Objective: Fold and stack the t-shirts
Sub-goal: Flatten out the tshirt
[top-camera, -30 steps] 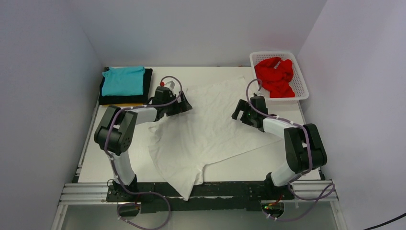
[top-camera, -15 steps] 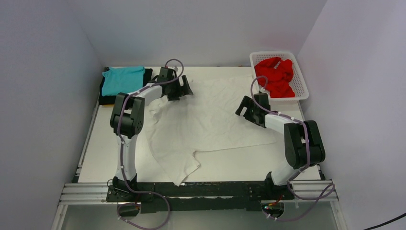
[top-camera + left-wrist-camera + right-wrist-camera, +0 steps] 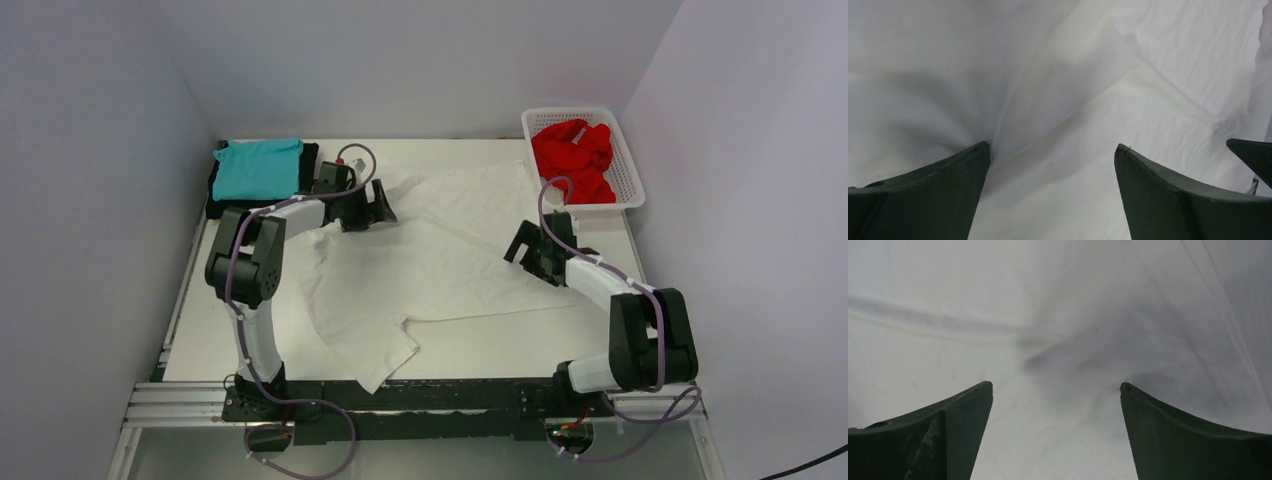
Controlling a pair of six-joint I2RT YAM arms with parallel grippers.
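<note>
A large white t-shirt [image 3: 440,255] lies spread and wrinkled across the middle of the table. My left gripper [image 3: 386,207] hovers open over its far left part, and white cloth [image 3: 1058,90] fills the view between the fingers [image 3: 948,185]. My right gripper [image 3: 517,244] stands open over the shirt's right side, close above pale cloth [image 3: 1058,340]. Neither gripper holds anything. A folded teal t-shirt [image 3: 257,168] rests on a folded black one [image 3: 228,205] at the far left. A crumpled red t-shirt [image 3: 574,158] fills the basket.
The white lattice basket [image 3: 628,180] stands at the far right corner by the wall. Grey walls close in the table on the left, back and right. A sleeve of the white shirt [image 3: 375,355] reaches toward the black rail at the near edge.
The left gripper swung to the far side and came partway back. The right gripper shifted right and nearer. The white shirt's lower part drew back from the near edge and lies flatter.
</note>
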